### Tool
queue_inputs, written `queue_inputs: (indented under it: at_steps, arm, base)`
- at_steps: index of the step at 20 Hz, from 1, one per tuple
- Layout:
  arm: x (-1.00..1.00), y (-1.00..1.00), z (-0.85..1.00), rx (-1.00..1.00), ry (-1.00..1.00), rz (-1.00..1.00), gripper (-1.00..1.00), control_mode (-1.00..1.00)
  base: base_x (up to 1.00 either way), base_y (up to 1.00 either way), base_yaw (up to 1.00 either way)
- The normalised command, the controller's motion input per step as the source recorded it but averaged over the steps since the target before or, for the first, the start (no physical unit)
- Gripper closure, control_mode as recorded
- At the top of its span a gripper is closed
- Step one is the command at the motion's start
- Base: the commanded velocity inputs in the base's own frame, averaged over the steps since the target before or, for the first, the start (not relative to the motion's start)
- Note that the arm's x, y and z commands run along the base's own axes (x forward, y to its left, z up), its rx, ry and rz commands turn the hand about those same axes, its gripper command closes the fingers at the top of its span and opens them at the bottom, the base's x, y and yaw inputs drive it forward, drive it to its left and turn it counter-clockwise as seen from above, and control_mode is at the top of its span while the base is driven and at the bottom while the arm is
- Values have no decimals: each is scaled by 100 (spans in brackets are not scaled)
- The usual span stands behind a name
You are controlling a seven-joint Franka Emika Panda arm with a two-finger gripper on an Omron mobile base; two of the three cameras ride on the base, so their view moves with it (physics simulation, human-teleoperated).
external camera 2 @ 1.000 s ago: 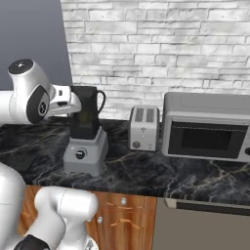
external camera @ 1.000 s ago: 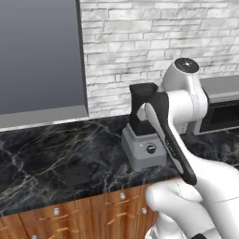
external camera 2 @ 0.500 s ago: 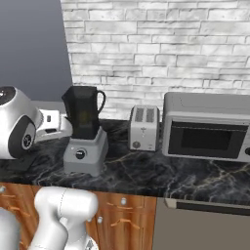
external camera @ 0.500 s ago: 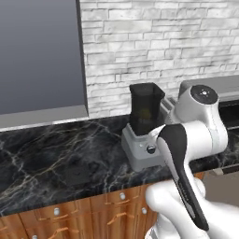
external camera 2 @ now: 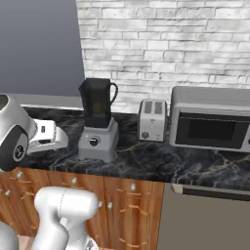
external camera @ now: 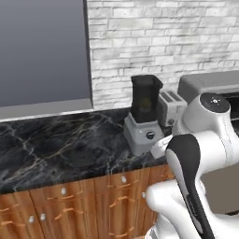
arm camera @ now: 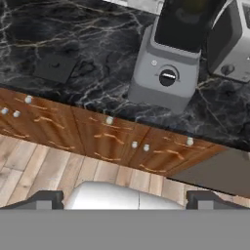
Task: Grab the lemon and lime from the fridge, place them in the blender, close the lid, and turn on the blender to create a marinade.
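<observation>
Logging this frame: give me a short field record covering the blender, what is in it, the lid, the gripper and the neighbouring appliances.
Blender: upright on the black marble counter, knob facing the robot.
Jar contents: the yellow lemon shows through the dark wall; nothing else can be made out.
Lid: apparently the flat dark square lying on the counter, apart from the blender.
Gripper: open, empty, out in front of the cabinets.
Neighbours: toaster, then microwave.

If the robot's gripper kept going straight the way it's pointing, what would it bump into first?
Probably the wooden cabinet drawers under the counter, just below the blender. Depth is hard to judge.
</observation>
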Motion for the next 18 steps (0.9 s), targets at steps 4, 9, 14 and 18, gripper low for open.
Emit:
queue_inputs:
  at_steps: [4,9,14,18]
  arm:
    - [0,0,0,0,0,0,-100,100]
    - [0,0,0,0,0,0,-100,100]
    - [0,0,0,0,0,0,-100,100]
    - [0,0,0,0,0,0,-100,100]
  base:
    - [-61,82,41]
    - [-33,99,67]
    - [-25,81,79]
    - [-24,78,80]
